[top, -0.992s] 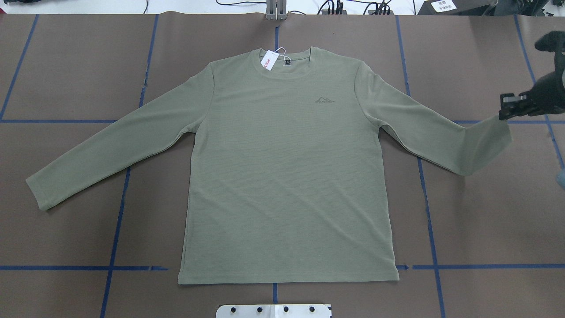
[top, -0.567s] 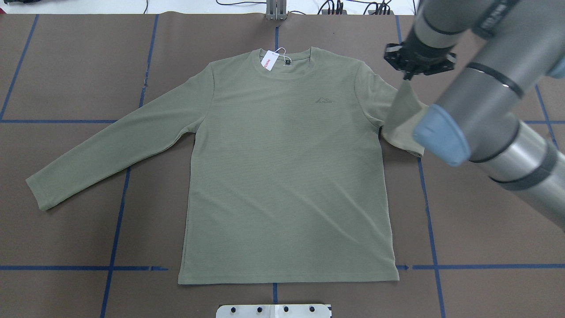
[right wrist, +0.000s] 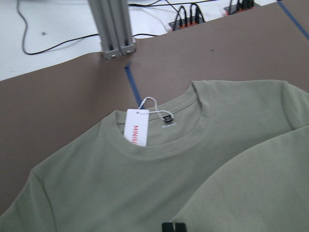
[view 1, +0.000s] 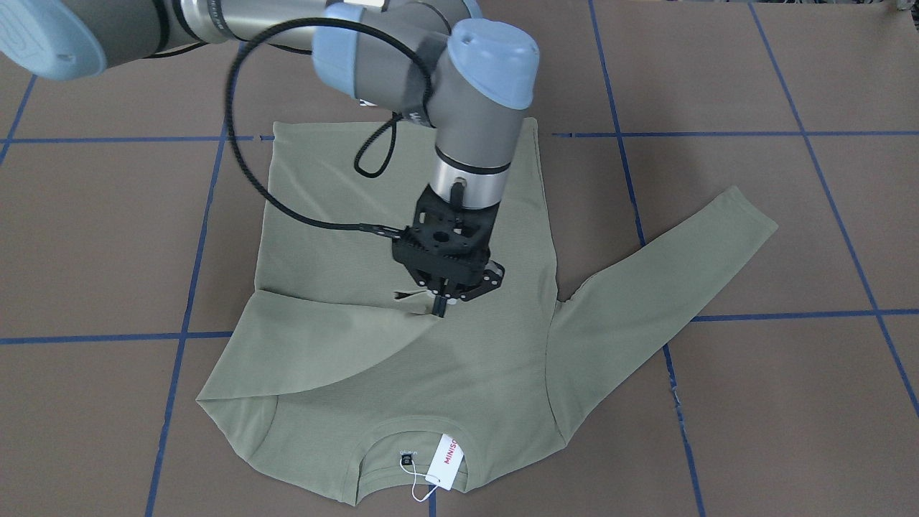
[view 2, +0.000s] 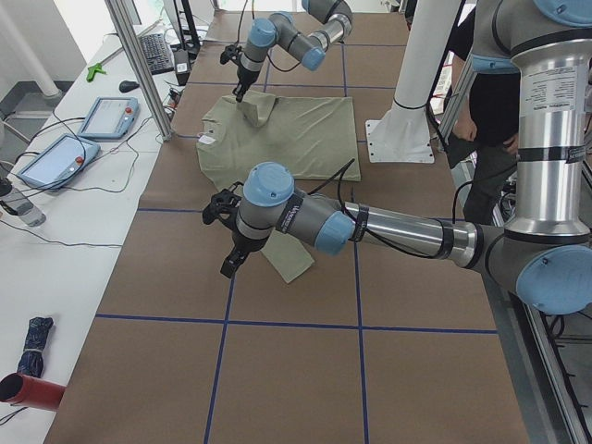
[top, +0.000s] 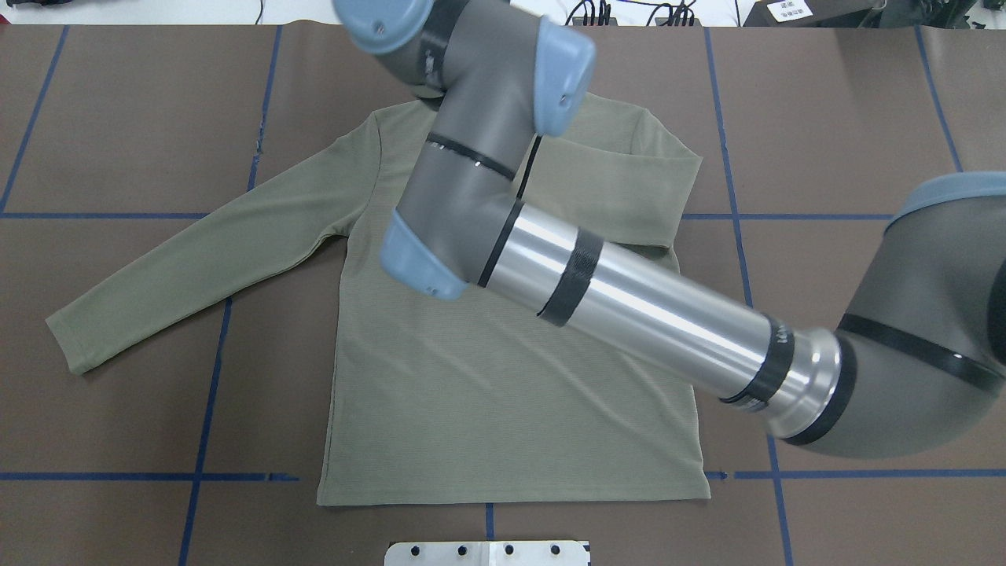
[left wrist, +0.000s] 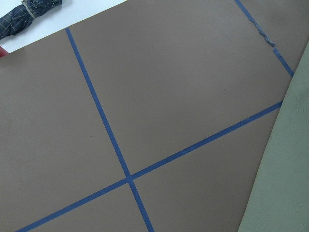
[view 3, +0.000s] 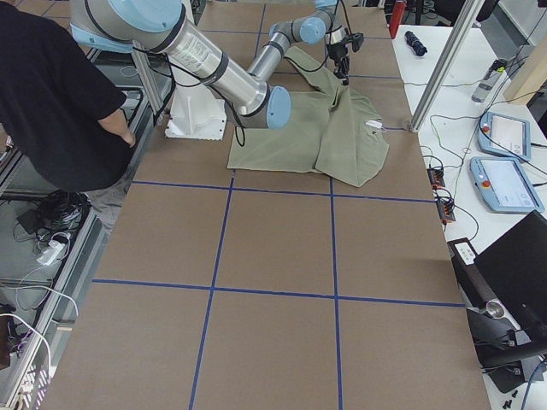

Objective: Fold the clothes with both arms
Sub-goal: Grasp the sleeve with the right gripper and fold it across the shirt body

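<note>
Green shirt (top: 487, 393) lies flat in the middle of the brown desk (top: 118, 118), chest up, with its collar on the side far from the robot. Blue tape lines (top: 118, 476) cross the desk around it. A white hang tag (view 1: 446, 463) with red letters sits at the collar. A metal post (right wrist: 111, 29) stands just past the desk edge beyond it. A person in black (view 3: 51, 94) stands beside the robot's white base (view 2: 402, 139).

From above I can't see the top of the shirt well. The right arm (top: 629, 306) reaches over it and hides the collar, the tag and its own claw. From the front I see the right claw (view 1: 439, 307) pointing down over the chest. Its fingers are squeezed together on the end of one sleeve (view 1: 323, 345), which is folded across the chest. The other sleeve (top: 196, 267) is stretched out flat on the desk. The left claw (view 2: 228, 266) hangs near the end of that one, and I cannot tell if it is open or closed.

A second ago the right claw was out at the desk's right side, with its sleeve straight. Then it lifted the sleeve up by its end. Now that sleeve is across the chest. The other sleeve and the body have not moved.
</note>
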